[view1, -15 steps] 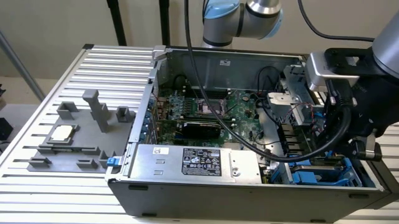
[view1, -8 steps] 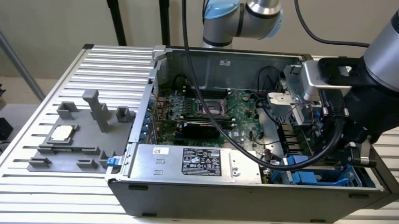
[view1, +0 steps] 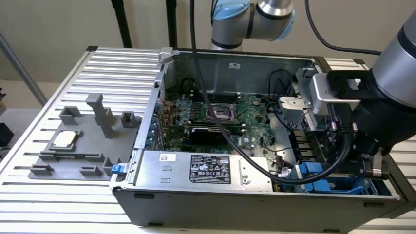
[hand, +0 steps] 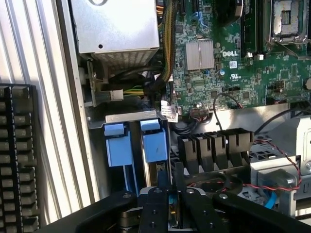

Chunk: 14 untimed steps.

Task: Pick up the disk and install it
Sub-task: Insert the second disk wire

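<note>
Sitting on the slatted metal bench (view1: 97, 63), at the exterior view's left, is a grey fixture block (view1: 81, 146) that is carrying a small square silver chip (view1: 65, 139) on one of its pads. Right of it an open computer case (view1: 260, 204) is lying on its side, showing the green motherboard (view1: 215, 114) and, along its near edge, a large silver power supply box (view1: 201, 170) with a black-and-white label. A thick black cable (view1: 215, 122) is crossing over the board and partly hiding it. At the exterior view's right the robot arm (view1: 396, 63) is reaching down into the case's near corner, and its wrist is covering most of the drive bay there; only bits of blue plastic are peeking out below it.

In the wrist view, two blue carrier tabs (hand: 136, 143) are standing side by side in the drive bay (hand: 131, 119), with the Dell motherboard beyond them. The disk (hand: 160, 177) is sitting edge-on in the slot under the tab nearer the black fan connectors (hand: 216, 145), and little more than its thin metal edge and blue rail is showing. The gripper (hand: 169, 194) is positioned right over that edge, its jaws clenching the disk from both sides, though the contact itself is dark and hard to make out. The gripper's black body is cut off by the frame edge.
</note>
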Available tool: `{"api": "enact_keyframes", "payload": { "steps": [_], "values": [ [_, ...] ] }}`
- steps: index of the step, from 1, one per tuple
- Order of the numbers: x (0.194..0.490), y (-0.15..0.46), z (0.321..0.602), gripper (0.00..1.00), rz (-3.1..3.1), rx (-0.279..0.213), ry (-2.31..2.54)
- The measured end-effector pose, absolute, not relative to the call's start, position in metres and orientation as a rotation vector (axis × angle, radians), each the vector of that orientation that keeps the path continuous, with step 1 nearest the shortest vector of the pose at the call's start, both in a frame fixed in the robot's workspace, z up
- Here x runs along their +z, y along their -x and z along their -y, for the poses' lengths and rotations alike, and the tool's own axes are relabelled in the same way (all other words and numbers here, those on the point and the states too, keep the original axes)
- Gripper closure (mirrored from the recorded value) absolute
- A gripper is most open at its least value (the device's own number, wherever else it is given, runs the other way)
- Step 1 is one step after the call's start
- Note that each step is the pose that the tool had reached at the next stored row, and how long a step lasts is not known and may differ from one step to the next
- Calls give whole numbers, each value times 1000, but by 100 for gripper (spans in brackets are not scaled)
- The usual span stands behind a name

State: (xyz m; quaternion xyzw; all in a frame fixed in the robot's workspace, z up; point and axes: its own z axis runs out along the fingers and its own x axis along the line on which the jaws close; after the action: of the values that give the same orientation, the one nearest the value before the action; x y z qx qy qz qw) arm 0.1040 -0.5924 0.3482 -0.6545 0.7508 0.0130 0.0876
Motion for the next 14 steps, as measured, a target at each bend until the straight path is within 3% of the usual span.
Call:
{"api": "enact_keyframes", "payload": {
  "steps": [14],
  "values": [
    [342, -106, 592, 84, -2230, 39, 1950]
  ]
}}
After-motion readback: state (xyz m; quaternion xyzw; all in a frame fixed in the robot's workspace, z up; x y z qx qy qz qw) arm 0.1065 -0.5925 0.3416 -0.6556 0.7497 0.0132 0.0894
